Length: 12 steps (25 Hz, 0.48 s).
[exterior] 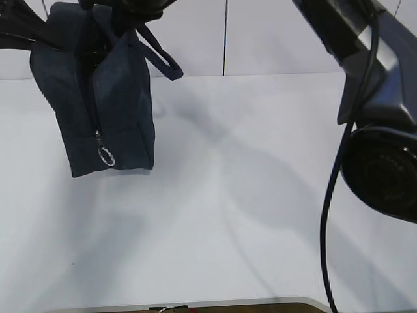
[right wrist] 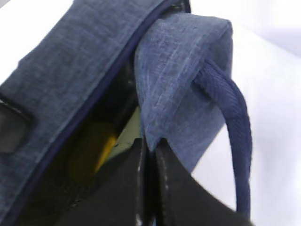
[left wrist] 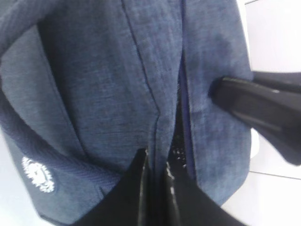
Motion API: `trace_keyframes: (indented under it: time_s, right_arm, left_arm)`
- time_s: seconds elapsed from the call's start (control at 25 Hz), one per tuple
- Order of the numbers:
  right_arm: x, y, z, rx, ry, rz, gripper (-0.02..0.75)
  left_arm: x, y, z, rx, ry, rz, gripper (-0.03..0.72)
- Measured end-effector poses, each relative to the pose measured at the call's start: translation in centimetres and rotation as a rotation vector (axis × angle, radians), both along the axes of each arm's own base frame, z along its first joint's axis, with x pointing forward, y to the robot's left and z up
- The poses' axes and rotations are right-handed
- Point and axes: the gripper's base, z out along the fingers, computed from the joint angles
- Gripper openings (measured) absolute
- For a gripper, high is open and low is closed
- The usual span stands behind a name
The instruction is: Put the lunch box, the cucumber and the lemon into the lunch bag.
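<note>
Lunch bag (exterior: 120, 111): you see it hanging clear above the white table (exterior: 228, 215), zipper ring (exterior: 106, 157) dangling at its lower end.
Left gripper (left wrist: 156, 165): your jaws are pinched tight on the bag's fabric edge beside the opening.
Right gripper (right wrist: 149, 146): your jaws are clamped on the opposite fabric flap, next to a loop handle (right wrist: 235, 136).
Lemon (right wrist: 91, 150): you can see it, yellow, inside the bag through the gap.
Lunch box (right wrist: 131, 129): you can see only a pale sliver beside the lemon; cucumber not discernible.
</note>
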Motion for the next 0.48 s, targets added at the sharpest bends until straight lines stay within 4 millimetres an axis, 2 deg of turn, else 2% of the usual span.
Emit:
trace_keyframes:
  time_s: [0.24,0.48]
  right_arm:
    - [0.0,-0.4,0.6,-0.031,-0.038,0.0,0.013]
    - [0.2,-0.2,-0.5,-0.066,-0.015,0.024,0.013]
  left_arm:
    - [-0.6,-0.4,1.0,-0.006,-0.016,-0.001,-0.002]
    - [-0.9,-1.7,1.1,-0.009,-0.011,-0.028,-0.002]
